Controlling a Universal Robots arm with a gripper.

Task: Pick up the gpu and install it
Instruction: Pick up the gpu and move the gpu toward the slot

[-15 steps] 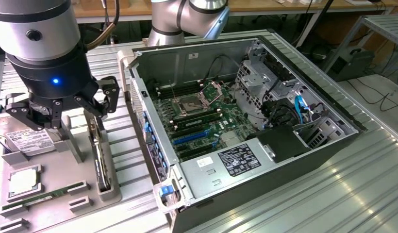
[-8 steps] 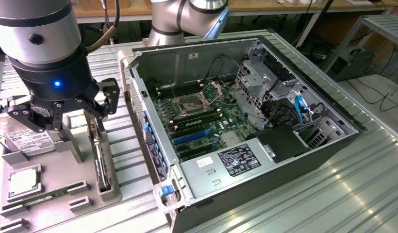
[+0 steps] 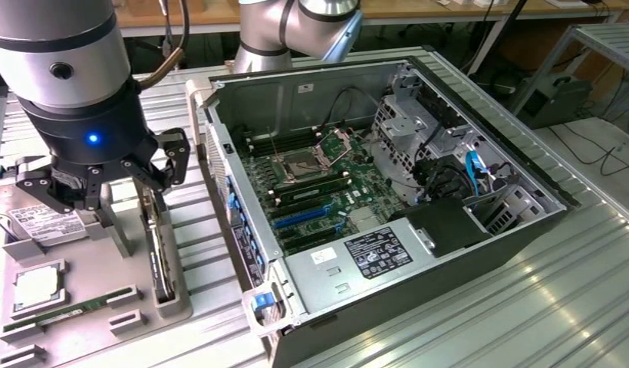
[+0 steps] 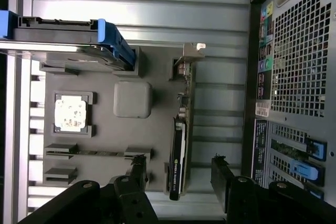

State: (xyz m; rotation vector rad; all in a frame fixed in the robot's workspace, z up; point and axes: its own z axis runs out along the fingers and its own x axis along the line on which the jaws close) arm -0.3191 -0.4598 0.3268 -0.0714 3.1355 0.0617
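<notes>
Slatted metal table (image 3: 560,307); gpu (image 4: 178,156) on tray (image 4: 157,129)

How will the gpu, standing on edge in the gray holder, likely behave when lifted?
The gpu is a thin flat card, so probably stiff and fairly light. It stands on its narrow edge in the gray holder, so a sideways push could tip it. Its metal bracket at one end may make it hang unevenly if gripped off-centre.

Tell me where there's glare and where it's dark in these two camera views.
Exterior view: dark shadows inside the computer case, pale sheen on the metal table, a blue lamp glowing on the arm. Wrist view: the square chip is washed out white; the gripper and gpu look dark.
</notes>
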